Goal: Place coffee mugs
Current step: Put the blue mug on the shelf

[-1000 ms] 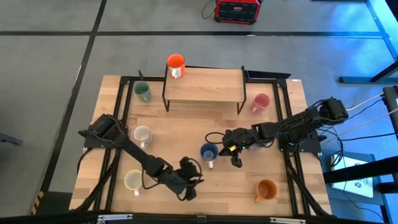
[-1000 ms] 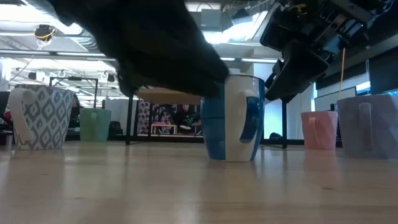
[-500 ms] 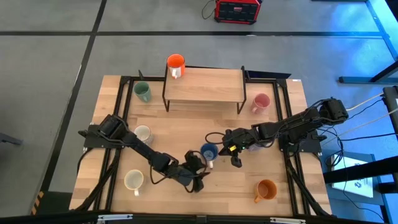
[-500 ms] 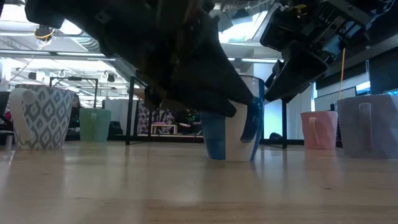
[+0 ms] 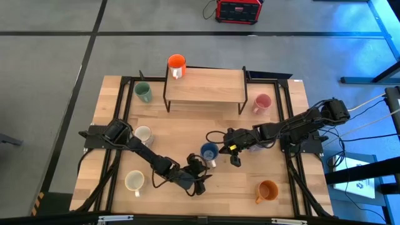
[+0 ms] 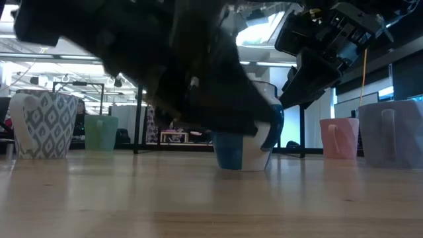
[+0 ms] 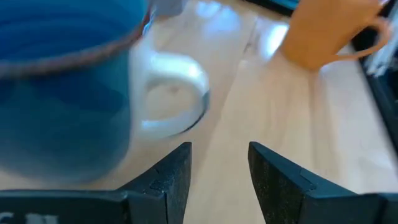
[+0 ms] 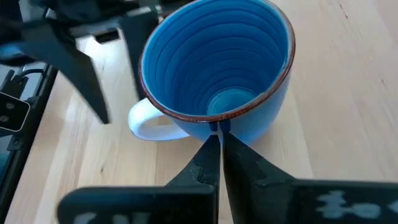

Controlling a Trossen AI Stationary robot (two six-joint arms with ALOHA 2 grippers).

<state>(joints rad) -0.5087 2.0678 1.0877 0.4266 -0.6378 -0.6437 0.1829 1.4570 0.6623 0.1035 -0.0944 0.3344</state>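
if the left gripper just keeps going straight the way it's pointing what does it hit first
Probably the blue mug's white handle. The left gripper is open, and the handle sits just ahead, slightly off the gap between its fingers. The amber mug lies farther on. Depth is uncertain.

From table height the left arm's dark bulk (image 6: 178, 73) covers most of the blue mug (image 6: 246, 142); only its base and one side show past it. Seen from the left wrist, that mug sits just ahead of the left gripper (image 7: 217, 180), blurred and cut off by the frame. The amber mug (image 7: 329, 31) farther beyond the fingers is cropped too. At the right gripper (image 8: 219, 163), the fingertips hide a sliver of the rim.
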